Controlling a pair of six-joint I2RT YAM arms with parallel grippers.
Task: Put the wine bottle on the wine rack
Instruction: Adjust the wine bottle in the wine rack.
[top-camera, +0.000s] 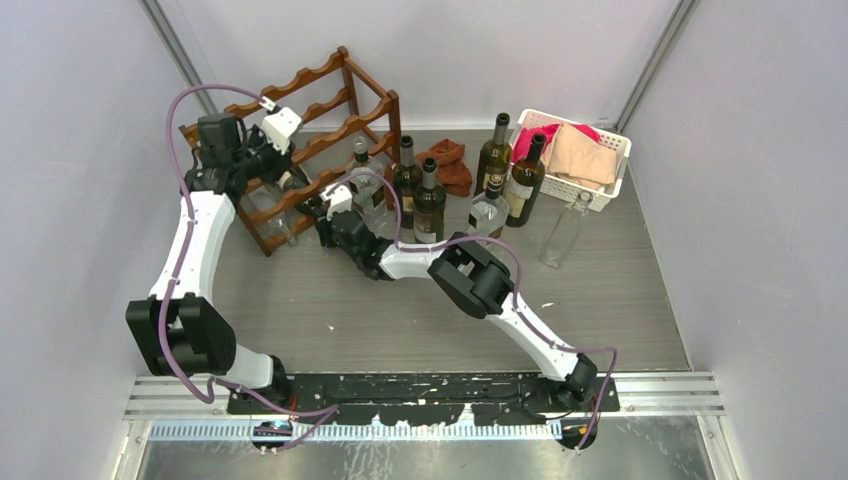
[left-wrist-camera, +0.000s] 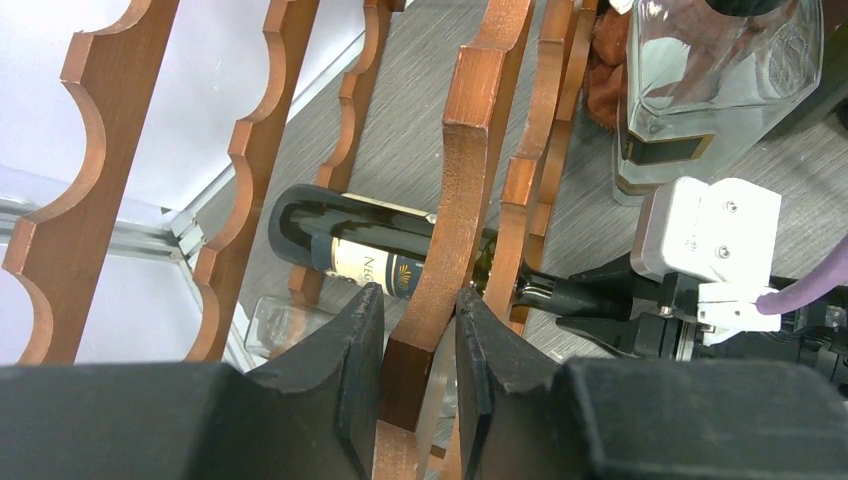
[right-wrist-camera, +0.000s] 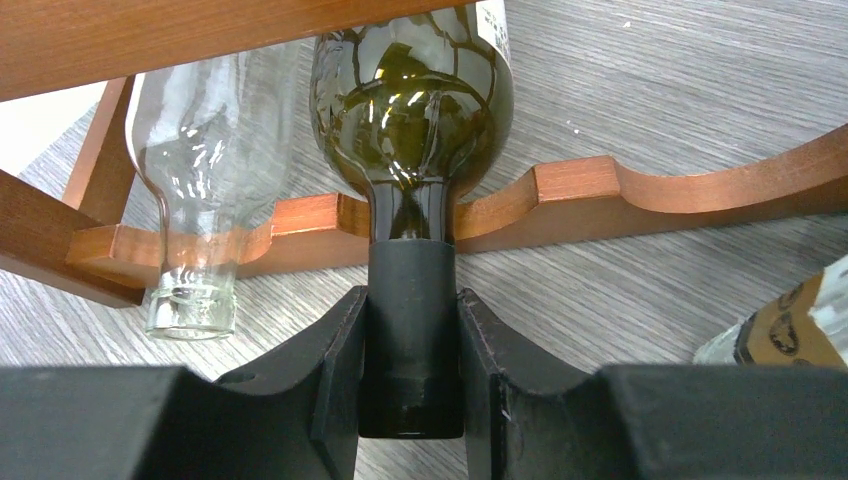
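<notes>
Right pincer, arm outstretched, clamps wine bottle at wine rack.

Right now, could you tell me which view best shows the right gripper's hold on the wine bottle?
Right wrist view: the right gripper clamps the wine bottle's capped neck, close up. Left wrist shows it sideways behind the wine rack; the top view barely shows it.

Dark "NEG" on wine bottle label, rest hidden, nothing else legible
</notes>
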